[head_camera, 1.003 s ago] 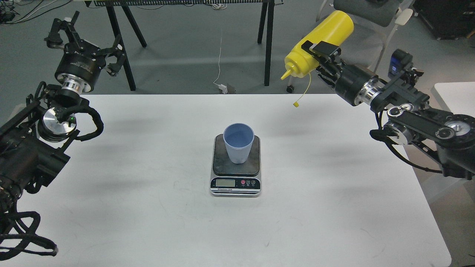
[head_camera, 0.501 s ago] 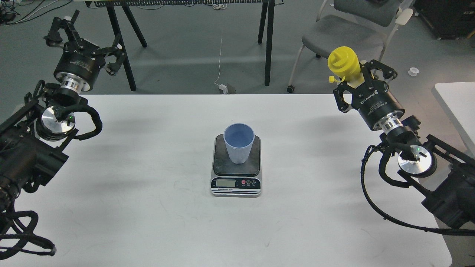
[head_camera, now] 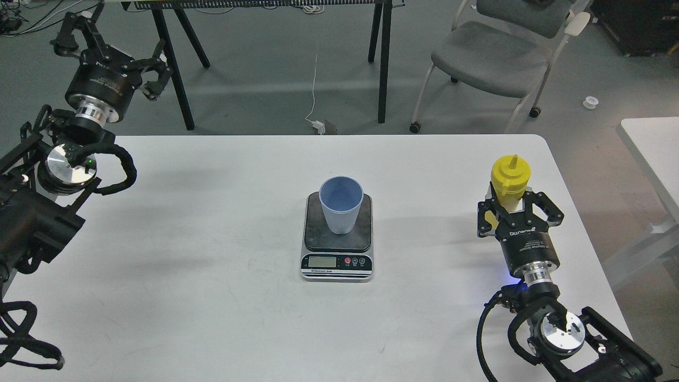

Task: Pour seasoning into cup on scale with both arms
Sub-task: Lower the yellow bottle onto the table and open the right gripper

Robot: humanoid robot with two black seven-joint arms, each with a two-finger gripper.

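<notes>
Seasoning bottle upright between right gripper fingers — clamped — well right of scale. Left gripper fingers apart, far left.

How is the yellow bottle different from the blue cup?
The yellow bottle has a pointed nozzle on top, while the blue cup is wide open on top. The bottle is held above the white table, near its right edge; the cup stands on the scale in the middle. The right hand sits around the bottle; nothing touches the cup, and the left hand is far off. Both are upright.
</notes>
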